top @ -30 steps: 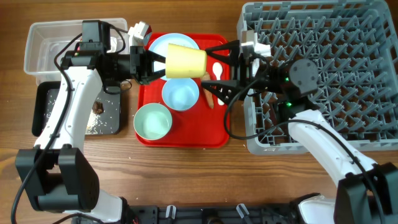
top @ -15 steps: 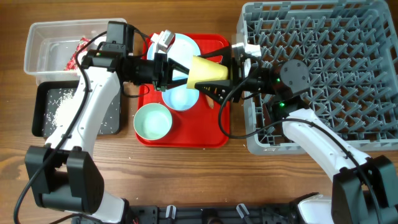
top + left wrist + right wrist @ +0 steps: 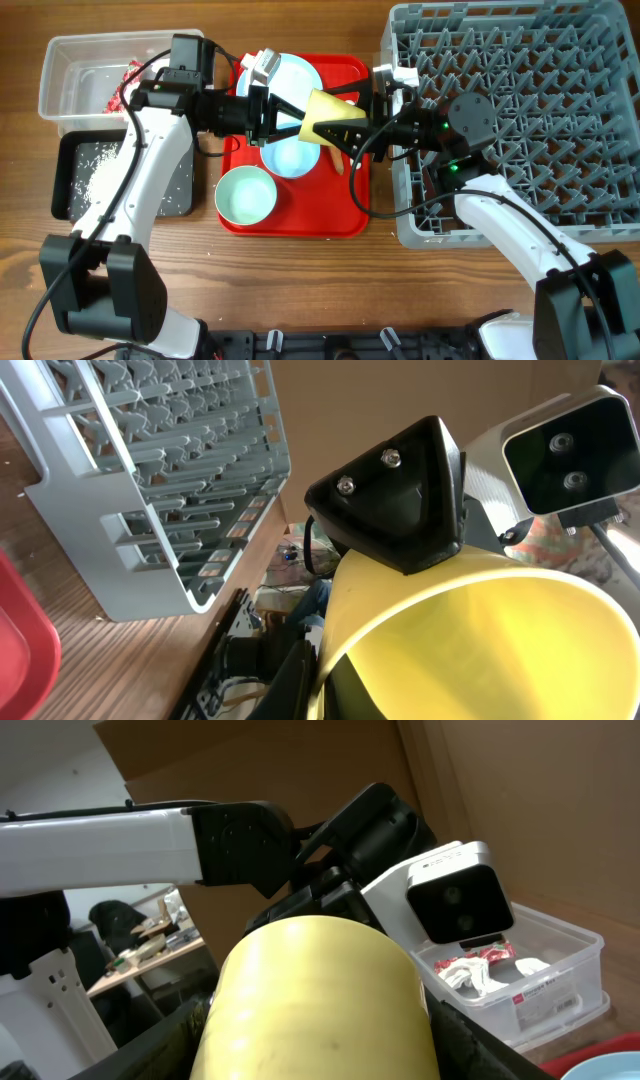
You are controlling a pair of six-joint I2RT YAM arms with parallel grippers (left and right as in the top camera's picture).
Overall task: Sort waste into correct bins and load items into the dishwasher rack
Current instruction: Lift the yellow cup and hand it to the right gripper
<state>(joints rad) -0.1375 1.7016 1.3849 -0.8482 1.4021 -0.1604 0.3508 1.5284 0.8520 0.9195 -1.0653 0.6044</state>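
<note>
Yellow cup (image 3: 335, 118) lies on its side in the air above the 2 o'clock part of the red tray (image 3: 340, 215), with its mouth toward 9 o'clock, its wall plain and glossy. Much of it is covered. From overhead, black fingers of both arms cross it. The left wrist view gives its rim, yellow inside and part of its outer wall, cut off by the lower edge. The right wrist view gives only its rounded wall, too close to be sharp. The left pincer (image 3: 300, 120) is clamped narrow on the cup's rim at the 9 o'clock end, though the contact itself is hidden. The right pincer (image 3: 350, 124) straddles the cup from 3 o'clock, one finger on either side; whether they press on it or stand just clear cannot be told. Below the cup a pale bowl (image 3: 288, 160) is partly hidden, and the blue plate (image 3: 297, 72) at the tray's 12 o'clock is crossed by the left arm. A teal bowl (image 3: 246, 195) sits in full sight at the tray's 7 o'clock. On the table (image 3: 300, 285) the grey rack (image 3: 560, 60) stands at 3 o'clock. At 10 o'clock is a clear tub (image 3: 70, 60) holding a red-and-white wrapper (image 3: 125, 88). A black tray (image 3: 70, 205) scattered with rice (image 3: 95, 175) is at 9 o'clock.
</note>
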